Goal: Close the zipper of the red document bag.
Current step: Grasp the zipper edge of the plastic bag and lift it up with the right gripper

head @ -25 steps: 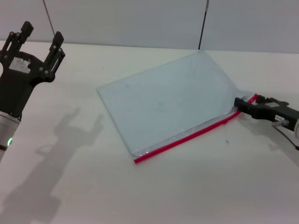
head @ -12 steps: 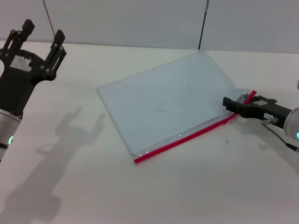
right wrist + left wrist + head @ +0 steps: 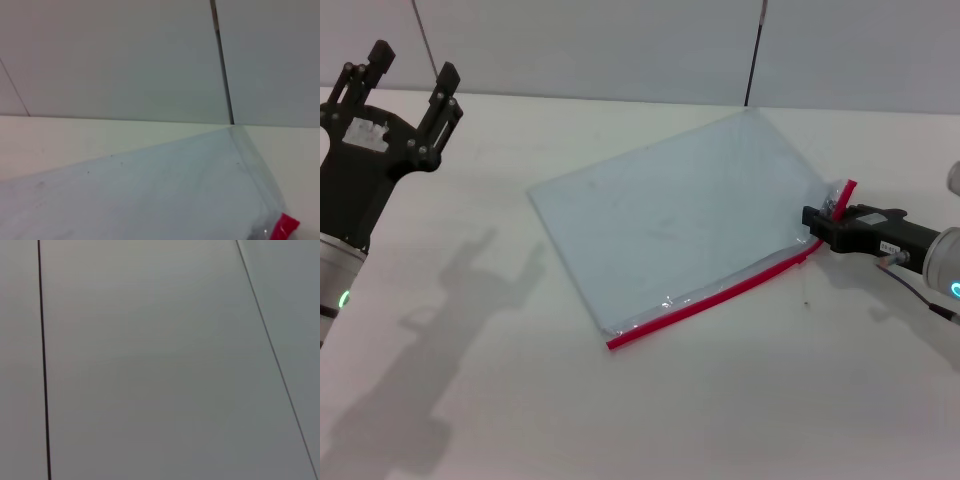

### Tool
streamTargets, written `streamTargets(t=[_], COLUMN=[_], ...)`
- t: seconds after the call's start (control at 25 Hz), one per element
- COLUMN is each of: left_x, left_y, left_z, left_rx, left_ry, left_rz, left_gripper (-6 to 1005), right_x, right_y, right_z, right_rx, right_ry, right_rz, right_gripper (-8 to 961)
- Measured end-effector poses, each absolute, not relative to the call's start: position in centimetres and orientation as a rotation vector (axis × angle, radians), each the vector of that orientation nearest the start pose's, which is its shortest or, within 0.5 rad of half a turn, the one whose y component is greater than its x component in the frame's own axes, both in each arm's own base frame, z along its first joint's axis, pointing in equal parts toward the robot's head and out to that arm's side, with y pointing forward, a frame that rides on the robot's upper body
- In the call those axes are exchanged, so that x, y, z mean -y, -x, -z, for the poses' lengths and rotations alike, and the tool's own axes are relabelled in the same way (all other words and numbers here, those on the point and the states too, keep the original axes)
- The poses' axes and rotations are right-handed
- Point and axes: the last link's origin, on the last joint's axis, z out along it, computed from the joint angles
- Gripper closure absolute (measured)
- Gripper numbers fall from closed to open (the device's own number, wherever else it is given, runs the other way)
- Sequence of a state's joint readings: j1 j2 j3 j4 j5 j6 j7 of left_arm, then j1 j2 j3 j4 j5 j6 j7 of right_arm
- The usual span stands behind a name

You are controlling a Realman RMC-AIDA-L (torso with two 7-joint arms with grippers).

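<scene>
The red document bag point(image 3: 670, 220) lies flat on the white table, a translucent pale blue pouch set at an angle. Its zipper point(image 3: 720, 295) is a thin red strip along the near long edge. At the right end of that strip my right gripper point(image 3: 817, 224) is low over the table and closing on the zipper's end. The red tip point(image 3: 842, 195) curls upward just behind the fingers. The right wrist view shows the bag point(image 3: 150, 195) and a bit of the red zipper point(image 3: 285, 227). My left gripper point(image 3: 410, 72) is raised at the far left, open and holding nothing.
A grey panelled wall point(image 3: 620, 45) with dark seams rises right behind the table's far edge. The left wrist view shows only that wall point(image 3: 160, 360). White tabletop point(image 3: 670, 410) surrounds the bag on all sides.
My right gripper has slid a little left along the red edge, and the zipper's right tip has lifted and curled up. The left arm has not moved.
</scene>
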State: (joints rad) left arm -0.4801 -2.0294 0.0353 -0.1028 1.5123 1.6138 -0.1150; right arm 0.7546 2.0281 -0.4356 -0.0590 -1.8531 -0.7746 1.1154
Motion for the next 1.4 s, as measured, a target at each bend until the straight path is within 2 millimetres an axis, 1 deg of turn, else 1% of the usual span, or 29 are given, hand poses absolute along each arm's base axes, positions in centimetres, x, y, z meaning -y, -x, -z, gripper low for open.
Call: streamTargets(t=[0.12,0.76,0.96,1.04,1.2,1.28,1.4], left_x=[-31.4,-31.3,-31.3,-31.1,-31.1,-31.2,-31.4], left_y=[29.3,29.2,29.1,28.7,27.4,26.9,26.0], left_z=[-2.1,-2.0,-1.8,-1.1,0.4,1.0,2.5], left_rx=[0.14,0.137,0.132,0.106,0.037,0.021,-0.015], left_ry=[1.599,1.608,1.624,1.686,1.824,1.868,1.973], left_rz=[0.928,0.929,0.932,0.937,0.957,0.959,0.954], left_gripper=[300,299,299,299,299,299,298], right_x=[-39.6,-39.4,-39.1,-38.8,-38.1,-38.0,-38.1], right_y=[-29.9,-29.9,-29.2,-28.7,-27.0,-26.1,-24.5], right_z=[5.6,5.8,6.1,6.0,5.5,5.4,5.3], right_rx=[-0.964,-0.958,-0.956,-0.957,-0.927,-0.906,-0.87], right_ry=[2.188,2.199,2.232,2.245,2.284,2.303,2.331], right_rz=[-0.451,-0.462,-0.501,-0.569,-0.757,-0.827,-0.915], right_gripper=[578,929,931,935,938,938,938])
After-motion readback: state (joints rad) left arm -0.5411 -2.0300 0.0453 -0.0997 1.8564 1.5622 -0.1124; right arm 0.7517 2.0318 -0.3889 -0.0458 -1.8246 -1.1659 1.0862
